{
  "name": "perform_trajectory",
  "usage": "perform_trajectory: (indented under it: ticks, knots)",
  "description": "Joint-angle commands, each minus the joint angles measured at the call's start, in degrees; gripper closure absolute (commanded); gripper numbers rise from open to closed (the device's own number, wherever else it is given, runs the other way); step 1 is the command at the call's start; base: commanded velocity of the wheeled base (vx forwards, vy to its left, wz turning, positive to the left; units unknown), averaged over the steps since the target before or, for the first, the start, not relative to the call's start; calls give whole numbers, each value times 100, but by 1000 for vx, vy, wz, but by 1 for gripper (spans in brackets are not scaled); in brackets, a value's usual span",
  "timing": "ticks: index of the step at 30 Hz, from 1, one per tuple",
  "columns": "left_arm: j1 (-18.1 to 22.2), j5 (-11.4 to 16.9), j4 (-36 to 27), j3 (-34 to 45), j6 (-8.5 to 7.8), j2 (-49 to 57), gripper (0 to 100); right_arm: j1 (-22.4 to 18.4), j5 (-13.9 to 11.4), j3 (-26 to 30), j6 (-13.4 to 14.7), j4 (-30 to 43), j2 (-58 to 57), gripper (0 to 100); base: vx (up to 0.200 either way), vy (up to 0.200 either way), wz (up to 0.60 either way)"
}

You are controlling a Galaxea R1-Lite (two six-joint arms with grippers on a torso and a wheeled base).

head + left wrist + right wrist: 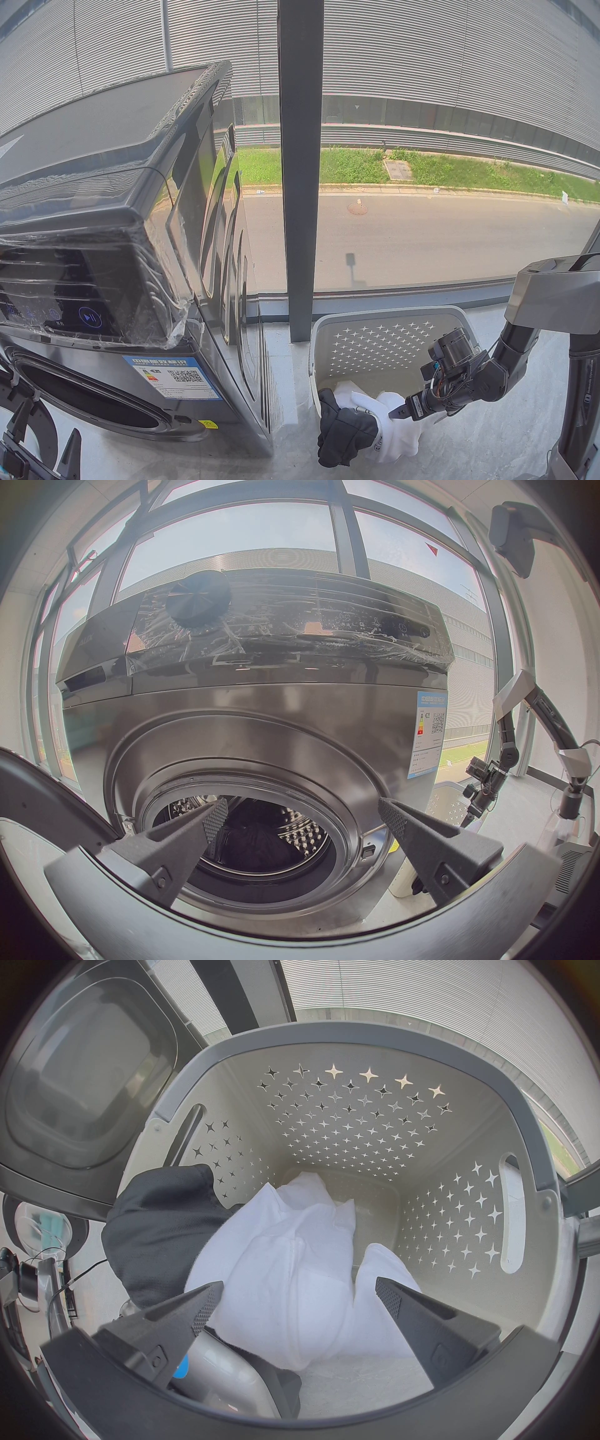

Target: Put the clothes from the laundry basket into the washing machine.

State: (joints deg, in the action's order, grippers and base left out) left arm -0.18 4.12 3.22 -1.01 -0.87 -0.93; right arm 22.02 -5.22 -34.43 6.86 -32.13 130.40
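The right gripper [299,1286], fingers spread apart and holding nothing, hangs just over a white garment [294,1254] heaped in the laundry basket [350,1032], which stands beside the washing machine [125,250]. A black garment [156,1229] is draped over the basket's rim next to the white one. The left gripper [301,805], likewise spread and empty, faces the machine's open drum [300,836], where dark clothing [250,849] lies. The step in hand appears to be the pick. It would go best with the fingers sunk into a thick fold of the white cloth before closing, followed by a high lift so that trailing fabric clears the rim and does not drag the black piece onto the floor.
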Motion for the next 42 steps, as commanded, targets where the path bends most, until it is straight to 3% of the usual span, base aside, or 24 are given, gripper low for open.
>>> perform_trajectory:
  ticks: [1,12,13,25,30,36,42]
  knots:
    - [1,1,3,101,7,93,0,31,3,-91,-10,-3,99,0,0,0,0]
    - [1,1,3,101,-1,93,0,198,153,-82,34,-3,135,0,0,0,0]
    - [1,1,3,101,-1,93,0,198,170,-55,34,-3,126,100,0,0,0]
    - [1,1,3,101,-1,93,0,259,179,-29,52,-3,126,100,0,0,0]
    - [1,1,3,101,7,93,0,259,12,156,70,-135,-349,100,0,0,0]
    - [1,1,3,101,-1,93,0,198,-893,780,122,-399,-2159,100,0,0,0]
    - [1,1,3,101,-1,93,0,154,-2194,1342,887,-416,-4260,100,0,0,0]
